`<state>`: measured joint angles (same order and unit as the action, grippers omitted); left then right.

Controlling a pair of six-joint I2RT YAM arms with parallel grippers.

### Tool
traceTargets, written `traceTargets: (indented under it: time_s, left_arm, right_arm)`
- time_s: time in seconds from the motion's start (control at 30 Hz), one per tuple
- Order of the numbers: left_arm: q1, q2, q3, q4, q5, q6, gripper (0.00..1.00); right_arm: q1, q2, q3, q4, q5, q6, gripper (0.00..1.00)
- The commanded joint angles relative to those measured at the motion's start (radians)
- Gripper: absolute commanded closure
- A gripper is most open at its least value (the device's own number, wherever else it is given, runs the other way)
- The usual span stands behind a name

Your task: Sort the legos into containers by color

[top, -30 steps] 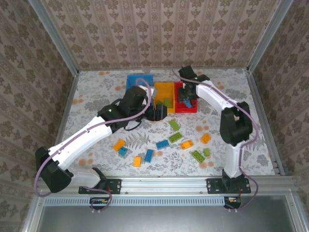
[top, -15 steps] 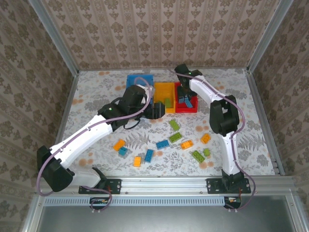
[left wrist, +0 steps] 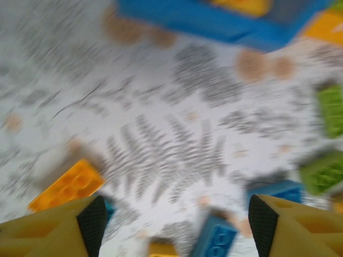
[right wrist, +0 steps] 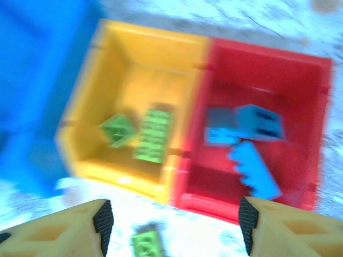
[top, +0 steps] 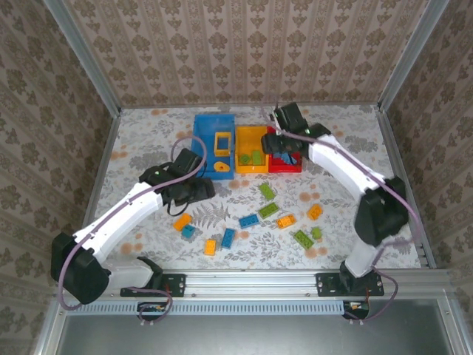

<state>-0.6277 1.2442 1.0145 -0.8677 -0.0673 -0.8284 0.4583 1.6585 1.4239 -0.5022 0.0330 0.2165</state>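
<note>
Seen from above, the orange-yellow bin [top: 251, 132] stands mid-row on the patterned table [top: 148, 140]. The blue bin [top: 201, 133] touches its left wall and holds an orange frame [top: 221, 139]; the red bin [top: 284, 168] sits against its right wall. The right gripper [top: 279, 144] hangs just right of the orange-yellow bin, over the red one. The left gripper [top: 201, 190] is low on that bin's near-left side, beside the loose legos [top: 248, 220] strewn across its near side. The blurred left wrist view shows the fingers [left wrist: 92, 222] spread wide and empty over a blue brick [left wrist: 214, 238], with an orange brick [left wrist: 67, 186] just outside them. From the right wrist, fingers [right wrist: 247, 217] are parted on nothing above the orange-yellow bin's near wall; two green bricks [right wrist: 153, 135] lie inside it and blue bricks [right wrist: 252, 123] in its red neighbour. The next pick likely falls to the left arm: it should centre on one brick, clear of neighbours, then match the bins' pattern.
</note>
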Motion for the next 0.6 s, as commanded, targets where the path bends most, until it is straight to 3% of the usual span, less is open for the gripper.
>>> traceTargets:
  time_s: [0.0, 0.1, 0.27, 0.43, 0.57]
  left_arm:
    - [0.05, 0.01, -0.057, -0.117, 0.02, -0.063, 0.25]
    - [0.071, 0.038, -0.075, -0.124, 0.019, 0.024, 0.23]
    - [0.092, 0.116, -0.087, -0.109, 0.035, 0.247, 0.17]
    - [0.118, 0.259, -0.037, -0.148, 0.042, 0.409, 0.1]
    - [0.137, 0.322, -0.03, -0.142, 0.037, 0.453, 0.1]
  right_arm:
    - [0.08, -0.13, -0.254, 0.337, -0.287, -0.027, 0.29]
    - [0.17, -0.202, -0.4, 0.423, -0.355, -0.02, 0.28]
    - [0.249, -0.242, -0.513, 0.467, -0.355, 0.082, 0.28]
    - [0.266, -0.242, -0.522, 0.455, -0.362, 0.105, 0.27]
    - [0.266, -0.241, -0.513, 0.437, -0.358, 0.089, 0.27]
